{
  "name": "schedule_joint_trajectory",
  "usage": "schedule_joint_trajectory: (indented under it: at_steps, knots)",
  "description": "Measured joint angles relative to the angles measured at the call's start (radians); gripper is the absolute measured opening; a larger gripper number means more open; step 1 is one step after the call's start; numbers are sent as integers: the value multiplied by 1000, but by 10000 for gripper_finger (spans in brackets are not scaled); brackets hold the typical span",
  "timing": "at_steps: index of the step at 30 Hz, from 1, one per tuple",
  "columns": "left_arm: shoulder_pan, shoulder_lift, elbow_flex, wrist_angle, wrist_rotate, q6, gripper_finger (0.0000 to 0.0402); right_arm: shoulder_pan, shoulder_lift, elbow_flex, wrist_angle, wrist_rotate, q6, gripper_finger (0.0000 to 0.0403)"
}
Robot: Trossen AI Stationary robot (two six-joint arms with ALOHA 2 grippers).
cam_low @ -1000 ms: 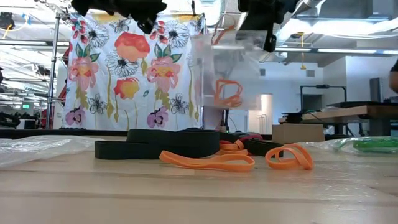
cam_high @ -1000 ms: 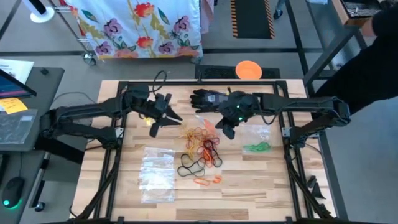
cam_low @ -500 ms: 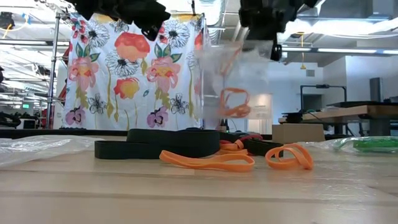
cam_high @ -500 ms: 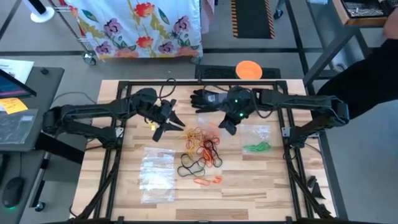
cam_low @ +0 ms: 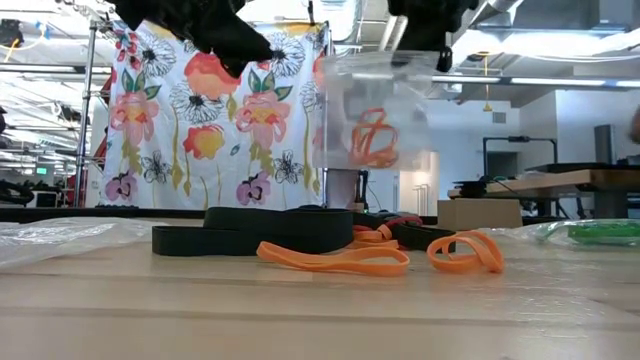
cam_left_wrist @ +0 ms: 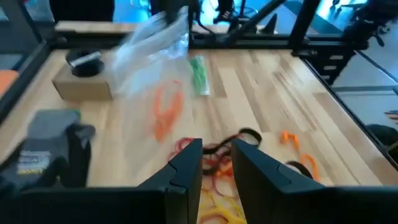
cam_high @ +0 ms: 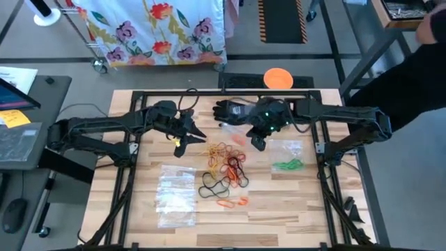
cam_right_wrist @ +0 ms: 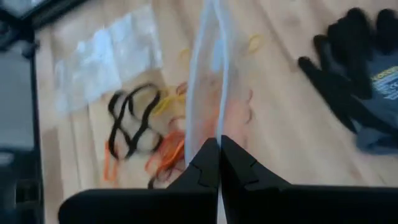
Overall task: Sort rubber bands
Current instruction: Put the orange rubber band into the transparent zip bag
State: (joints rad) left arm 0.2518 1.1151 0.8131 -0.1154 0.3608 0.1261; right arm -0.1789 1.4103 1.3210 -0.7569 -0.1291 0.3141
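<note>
From above, the wooden table (cam_high: pixel 293 202) carries the rubber bands (cam_high: pixel 226 164) piled mid-table. The low view shows the clear bag (cam_low: pixel 378 120), orange loops inside, hanging above that pile from the right gripper (cam_right_wrist: pixel 217 155), pinched tight. The left gripper (cam_left_wrist: pixel 216 152) hovers beside the pile, jaws slightly parted, empty.

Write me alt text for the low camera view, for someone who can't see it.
A clear plastic bag holding orange rubber bands hangs above the table, pinched at its top edge by the right gripper. On the wooden table below lie loose orange bands and wide black bands, with a flowered cloth hanging behind.
</note>
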Motion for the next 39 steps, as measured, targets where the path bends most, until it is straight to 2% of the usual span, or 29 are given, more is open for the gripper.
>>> schedule_joint_trajectory:
  at_steps: [2, 6, 10, 14, 19, 24, 33, 39]
  knots:
    - [-22, 18, 0, 73, 0, 31, 83, 7, 0, 2, 3, 52, 3, 0]
    - [-74, 66, 1, 224, -14, 151, 83, 28, 11, 2, 1, 45, -28, 0]
    - [-80, 118, 1, 302, -145, 141, 83, 66, 17, 2, -2, 50, -53, 0]
    - [-63, 138, 1, 319, -147, 150, 83, 96, 19, 2, -10, 46, -63, 0]
    - [-56, 149, 1, 310, -219, 196, 86, 107, 19, 2, -12, 45, -77, 0]
    - [-62, 184, 3, 310, -211, 263, 120, 106, 19, 2, -8, 22, -85, 0]
    - [-61, 197, 3, 333, -182, 209, 210, 106, 19, 2, 3, 22, -87, 0]
    - [-65, 197, 3, 375, -184, 154, 220, 106, 19, 2, 27, 21, -84, 0]
